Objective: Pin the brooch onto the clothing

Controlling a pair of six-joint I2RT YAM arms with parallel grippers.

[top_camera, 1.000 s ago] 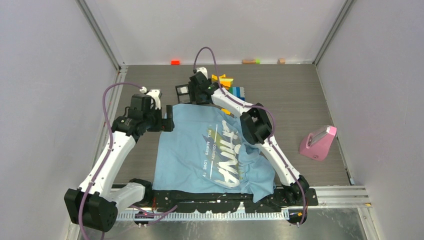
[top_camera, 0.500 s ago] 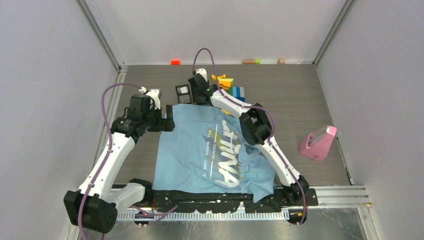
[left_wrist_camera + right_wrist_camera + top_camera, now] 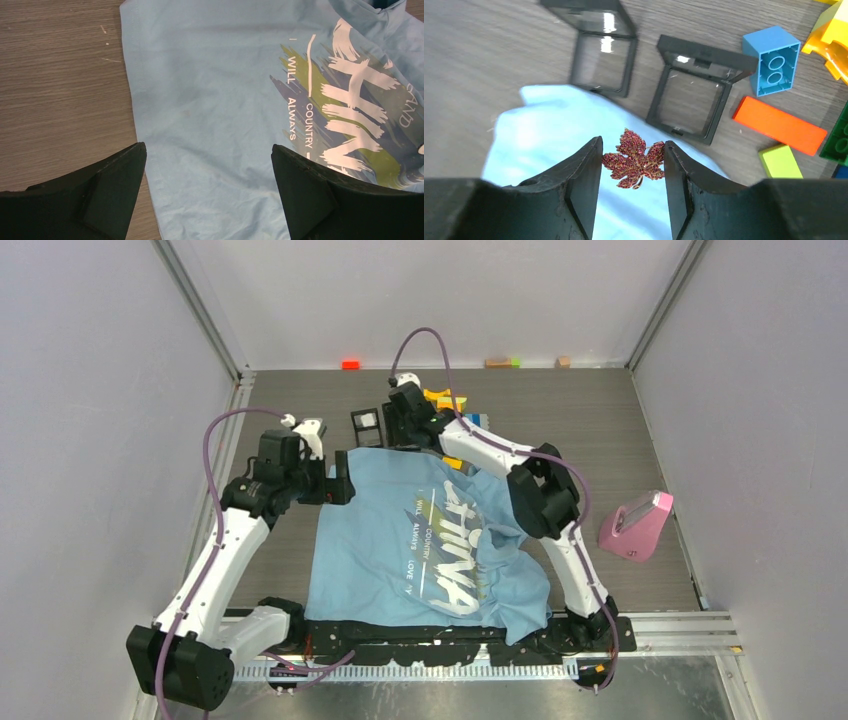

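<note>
The brooch (image 3: 634, 160) is a dark red, leaf-shaped ornament, pinched by its side edges between the fingers of my right gripper (image 3: 633, 155). It hangs just above the far corner of the clothing (image 3: 544, 130), a light blue T-shirt with white lettering spread flat on the table (image 3: 400, 540). From above, the right gripper (image 3: 395, 430) is at the shirt's far edge and the brooch is hidden there. My left gripper (image 3: 207, 155) hangs open over the shirt's left edge (image 3: 215, 100), with nothing between its fingers; seen from above, that left gripper (image 3: 340, 478) sits near the shirt's far-left corner.
Two open black display boxes (image 3: 604, 55) (image 3: 691, 95) lie just beyond the shirt. Toy blocks sit to their right: blue (image 3: 774, 60), orange (image 3: 779, 125), green (image 3: 780, 161). A pink object (image 3: 636, 525) stands at the right. Small blocks (image 3: 350, 364) line the back wall.
My right gripper has narrowed onto the brooch, and the right arm's elbow has swung to the right. The left arm has not moved.
</note>
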